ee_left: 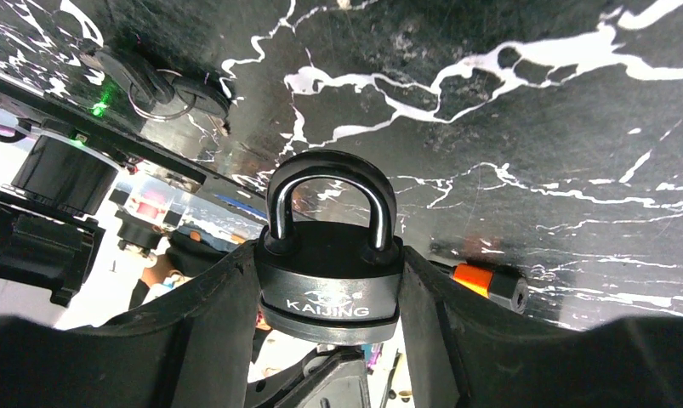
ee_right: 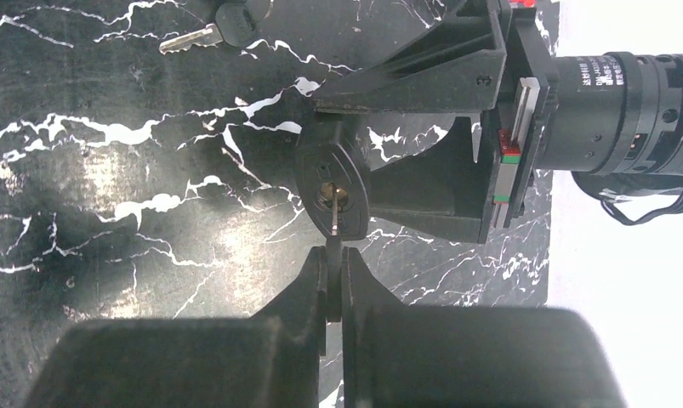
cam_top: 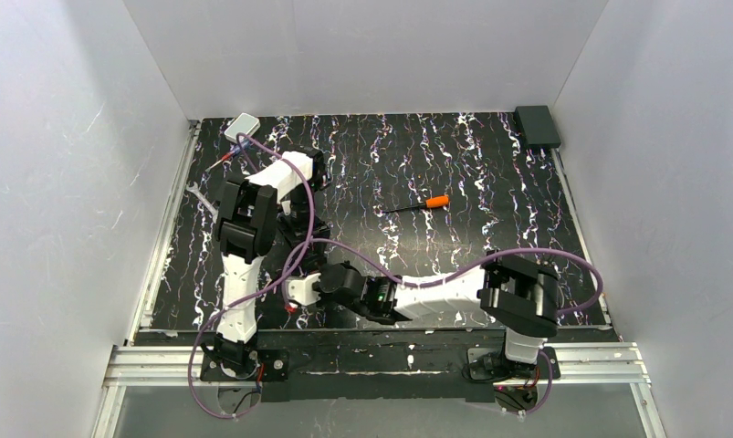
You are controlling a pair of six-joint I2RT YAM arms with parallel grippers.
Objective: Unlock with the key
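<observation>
Left arm (cam_top: 239, 274): rises from its near-left base, folds at a high elbow, and the wrist drops back toward the near edge of the table (cam_top: 490, 164).
Left gripper (ee_left: 329, 263): fingers clamped on both flanks of the black padlock (ee_left: 329, 285). The shackle is up, with both legs seated in the body.
Right arm (cam_top: 445, 294): lies low, stretched left from its near-right base along the near edge to meet the left gripper.
Right gripper (ee_right: 333, 255): fingers pinched tight on the head of the key (ee_right: 333, 225), held edge-on.
Key: the blade points straight at the padlock's underside with its tip at the keyhole. How deep it sits is unclear.
Spare key (ee_right: 203, 32): flat on the table, apart from both grippers.
Screwdriver (cam_top: 431, 202): mid-table, well apart from the arms.
Hidden: in the top view the wrists cover the padlock and key. The key head is mostly buried between the fingers, and the padlock's lower body is cut off by the left fingers.
</observation>
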